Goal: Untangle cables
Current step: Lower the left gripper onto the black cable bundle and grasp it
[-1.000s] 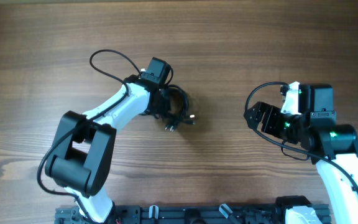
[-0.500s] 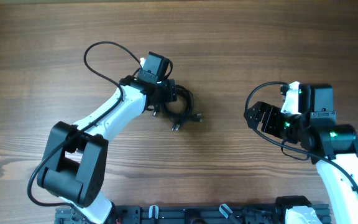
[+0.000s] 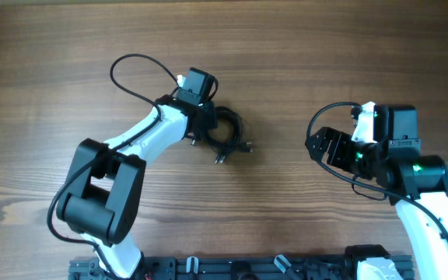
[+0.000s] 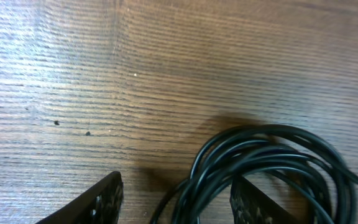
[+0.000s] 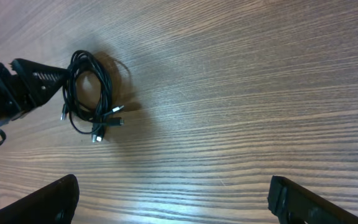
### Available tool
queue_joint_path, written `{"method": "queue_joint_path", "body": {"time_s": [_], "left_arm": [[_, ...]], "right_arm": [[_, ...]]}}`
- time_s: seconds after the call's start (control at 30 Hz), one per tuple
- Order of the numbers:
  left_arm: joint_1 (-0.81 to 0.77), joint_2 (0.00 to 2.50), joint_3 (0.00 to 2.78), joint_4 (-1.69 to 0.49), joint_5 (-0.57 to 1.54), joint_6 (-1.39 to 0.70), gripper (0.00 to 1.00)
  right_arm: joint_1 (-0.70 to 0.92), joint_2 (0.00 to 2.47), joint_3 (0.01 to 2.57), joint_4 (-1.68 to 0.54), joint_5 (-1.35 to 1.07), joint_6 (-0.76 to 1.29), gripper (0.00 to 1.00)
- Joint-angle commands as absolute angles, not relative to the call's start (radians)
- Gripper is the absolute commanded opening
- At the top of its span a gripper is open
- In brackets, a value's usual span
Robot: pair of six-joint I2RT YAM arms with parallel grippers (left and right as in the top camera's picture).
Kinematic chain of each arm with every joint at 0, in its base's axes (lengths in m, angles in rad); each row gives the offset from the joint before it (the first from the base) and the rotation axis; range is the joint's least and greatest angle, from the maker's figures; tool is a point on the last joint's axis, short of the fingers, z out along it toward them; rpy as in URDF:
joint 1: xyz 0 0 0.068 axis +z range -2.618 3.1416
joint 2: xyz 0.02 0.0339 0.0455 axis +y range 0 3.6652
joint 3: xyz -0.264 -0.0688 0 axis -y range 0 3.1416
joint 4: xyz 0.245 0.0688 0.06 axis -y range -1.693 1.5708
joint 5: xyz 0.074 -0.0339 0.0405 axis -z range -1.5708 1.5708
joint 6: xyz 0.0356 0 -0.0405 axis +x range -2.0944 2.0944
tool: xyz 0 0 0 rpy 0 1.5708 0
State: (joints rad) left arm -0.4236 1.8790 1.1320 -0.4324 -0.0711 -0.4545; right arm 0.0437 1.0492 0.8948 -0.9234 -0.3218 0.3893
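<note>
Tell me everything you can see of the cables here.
The cables are thin, black, glossy wires wound into one loose coil lying flat on the wooden table. Small plug ends, some silvery, stick out on the side toward the robot. Its left edge lies between the fingers of the open left claw; contact is unclear.

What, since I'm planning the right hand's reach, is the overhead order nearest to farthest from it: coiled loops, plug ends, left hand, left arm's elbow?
1. plug ends, on the bundle's side facing the right hand.
2. coiled loops, just behind them, mid-table.
3. left hand, at the coil's left edge.
4. left arm's elbow, far left, lower in view.
</note>
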Motion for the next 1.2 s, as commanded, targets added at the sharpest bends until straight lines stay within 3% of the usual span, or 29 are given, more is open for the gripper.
{"method": "queue_joint_path", "body": {"time_s": [0.0, 0.13, 0.7, 0.97, 1.03, 1.1, 1.17], "left_arm": [[-0.423, 1.901, 1.125, -0.429, -0.091, -0.450, 0.56], [-0.423, 1.901, 1.125, -0.431, -0.091, -0.450, 0.50], [-0.424, 1.901, 1.124, -0.484, -0.046, -0.450, 0.48], [-0.424, 1.901, 1.124, -0.484, -0.046, -0.450, 0.29], [-0.424, 1.901, 1.124, -0.486, -0.046, -0.450, 0.21], [-0.424, 1.901, 1.124, -0.490, -0.041, -0.450, 0.06], [-0.424, 1.901, 1.124, -0.490, -0.022, -0.450, 0.04]], "right_arm": [[0.040, 1.055, 0.915, -0.921, -0.338, 0.395, 1.00], [0.040, 1.055, 0.915, -0.921, -0.338, 0.395, 1.00], [0.040, 1.055, 0.915, -0.921, -0.338, 0.395, 1.00], [0.040, 1.055, 0.915, -0.921, -0.338, 0.395, 1.00], [0.040, 1.055, 0.915, -0.920, -0.338, 0.395, 1.00], [0.040, 1.055, 0.915, -0.918, -0.338, 0.395, 1.00], [0.040, 1.055, 0.915, -0.912, -0.339, 0.395, 1.00]]}}
